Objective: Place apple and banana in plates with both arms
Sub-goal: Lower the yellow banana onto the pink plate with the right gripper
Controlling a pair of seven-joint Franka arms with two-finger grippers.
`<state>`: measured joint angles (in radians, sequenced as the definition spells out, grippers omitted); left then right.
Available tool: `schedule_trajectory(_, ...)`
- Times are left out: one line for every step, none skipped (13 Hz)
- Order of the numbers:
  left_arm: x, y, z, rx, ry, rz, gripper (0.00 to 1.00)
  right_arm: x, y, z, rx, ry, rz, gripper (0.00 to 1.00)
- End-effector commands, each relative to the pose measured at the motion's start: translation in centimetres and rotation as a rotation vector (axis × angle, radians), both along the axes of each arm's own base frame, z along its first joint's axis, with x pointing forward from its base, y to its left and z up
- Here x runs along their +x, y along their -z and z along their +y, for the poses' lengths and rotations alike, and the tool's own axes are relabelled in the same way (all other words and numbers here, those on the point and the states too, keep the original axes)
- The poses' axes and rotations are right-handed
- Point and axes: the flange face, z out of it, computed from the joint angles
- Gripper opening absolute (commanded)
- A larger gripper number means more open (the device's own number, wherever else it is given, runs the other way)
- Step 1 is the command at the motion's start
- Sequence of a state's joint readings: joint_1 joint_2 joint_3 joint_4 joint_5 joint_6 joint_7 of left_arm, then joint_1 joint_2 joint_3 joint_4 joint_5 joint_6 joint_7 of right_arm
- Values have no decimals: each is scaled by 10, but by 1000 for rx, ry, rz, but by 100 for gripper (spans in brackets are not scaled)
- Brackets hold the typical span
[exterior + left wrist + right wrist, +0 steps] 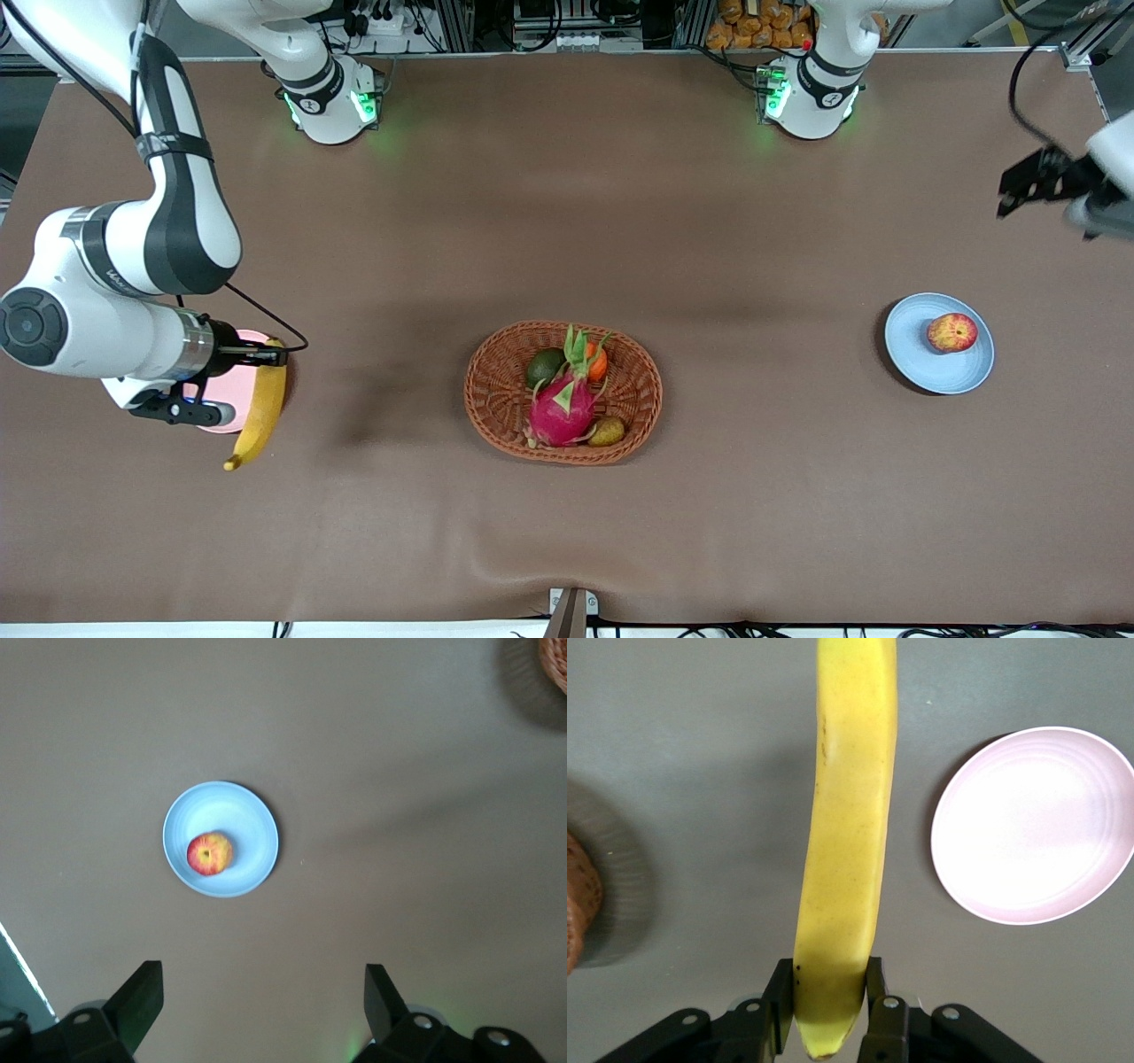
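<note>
Right gripper clamped on one end of the banana, fingers pressing its sides, up in the air by the rim of the pink plate at the right arm's end of the bench. Banana's long axis running straight out from that gripper; in the front view stretching from the grasped end near the wrist down toward the front camera, free dark tip hanging past the plate's edge over bare bench, slightly bowed. From the wrist camera, banana beside the pink plate rather than over it, plate bare. Left gripper moving high above the left arm's end of the bench, fingers spread wide apart, nothing between them, still drawing away from the blue plate. Below it, blue plate flat on the bench with the apple sitting in it, off-centre toward one rim, stem dimple facing up; same pair in the front view, apple on blue plate. Mid-bench between the two plates, wicker basket holding a dragon fruit, a small orange fruit, a dark green fruit and a brownish-green one, well apart from both plates.
</note>
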<state>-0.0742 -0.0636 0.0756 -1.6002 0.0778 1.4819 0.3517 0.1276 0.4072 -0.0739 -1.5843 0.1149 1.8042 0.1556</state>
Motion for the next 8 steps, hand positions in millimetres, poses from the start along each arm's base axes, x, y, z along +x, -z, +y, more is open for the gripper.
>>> schedule_trajectory(-37, -10, 7, -12, -29, 7, 100, -18, -3, -23, 12, -21, -13, 0)
schedule_trajectory(-47, -10, 10, -13, -34, 3, 100, -18, 0, -29, 13, -17, -10, 0)
schedule_trajectory(-47, -9, 10, -14, -43, 4, 100, -19, 6, -37, 12, -5, -1, 0)
schedule_trajectory(-44, -9, 11, -11, -59, -5, 100, -20, 12, -44, 12, 6, 2, 0)
schedule_trajectory(-37, -12, 9, -4, -82, -37, 100, -23, 21, -47, 12, 8, 6, 0)
schedule_trajectory(-28, -12, 8, 0, -125, -55, 100, -26, 31, -50, 13, 1, 5, 0)
schedule_trajectory(-17, -11, 8, 9, -174, -59, 100, -28, 38, -52, 11, 1, 2, 0)
schedule_trajectory(-5, -6, 8, 13, -208, -57, 100, -29, 42, -57, 9, 7, -1, 0)
